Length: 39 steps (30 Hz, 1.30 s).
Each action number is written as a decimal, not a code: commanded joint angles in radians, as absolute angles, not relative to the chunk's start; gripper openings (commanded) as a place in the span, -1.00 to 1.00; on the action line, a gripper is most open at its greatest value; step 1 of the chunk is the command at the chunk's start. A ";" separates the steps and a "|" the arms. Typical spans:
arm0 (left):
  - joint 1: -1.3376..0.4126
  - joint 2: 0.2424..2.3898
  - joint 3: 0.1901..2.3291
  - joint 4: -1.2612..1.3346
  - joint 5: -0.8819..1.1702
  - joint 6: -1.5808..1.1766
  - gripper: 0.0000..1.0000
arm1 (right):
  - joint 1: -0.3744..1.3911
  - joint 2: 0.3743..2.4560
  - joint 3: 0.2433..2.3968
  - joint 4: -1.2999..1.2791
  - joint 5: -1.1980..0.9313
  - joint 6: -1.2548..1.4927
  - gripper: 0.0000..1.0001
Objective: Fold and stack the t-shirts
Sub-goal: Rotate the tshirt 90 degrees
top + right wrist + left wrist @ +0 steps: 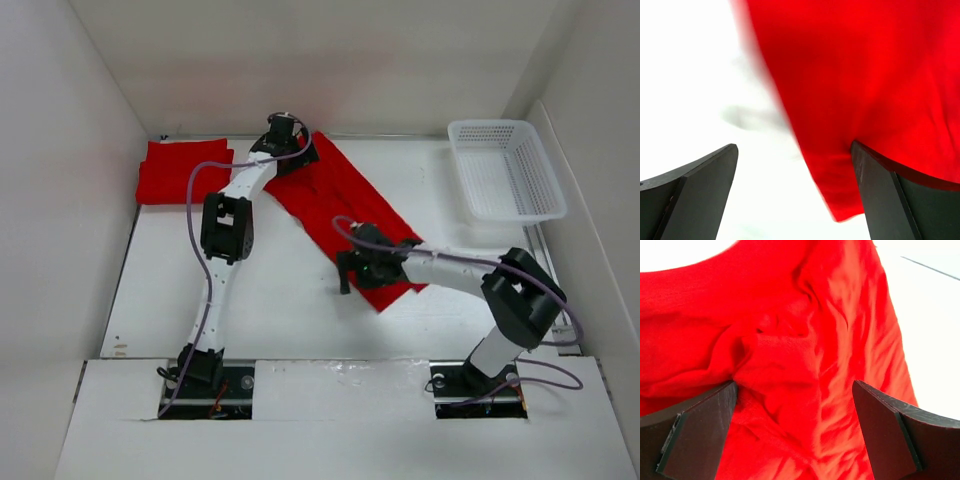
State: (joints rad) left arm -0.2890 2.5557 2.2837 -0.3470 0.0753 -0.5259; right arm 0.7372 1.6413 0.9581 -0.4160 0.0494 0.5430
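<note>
A red t-shirt [345, 205] lay on the worktop [270, 310] as a long narrow band, running from about 12 o'clock down toward 5 o'clock in the overhead view. Its narrowness suggested it was already folded lengthwise. The left arm [225, 225] reached to the band's 12 o'clock end and the right arm [470, 270] to its 5 o'clock end. Having one arm at each end probably set up the cross fold, so that both ends could be lifted evenly.

The left jaws stood released and wide apart. Bunched red cloth filled the gap between them, but nothing was pinched. The right jaws were also released. They straddled the shirt's edge, with one finger [900, 185] over cloth and the other over bare worktop. That looked like a position for closing on the hem rather than on a thick wad.

A second red shirt [180, 172] sat folded at 10 o'clock, close to the band's far end. It was likely kept there as the base of the stack. The white mesh basket [505, 125] stood at 2 o'clock, well apart from both shirts, with no cloth visible inside.
</note>
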 commanded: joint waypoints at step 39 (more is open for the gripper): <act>-0.313 2.041 2.058 -0.288 0.033 -0.529 0.98 | 0.789 1.339 1.065 -0.405 0.126 0.505 1.00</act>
State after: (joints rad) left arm -0.3443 2.2223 2.1612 -0.2283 0.1337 -0.5861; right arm 0.8696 1.3514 1.0786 -0.3439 0.1230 0.4942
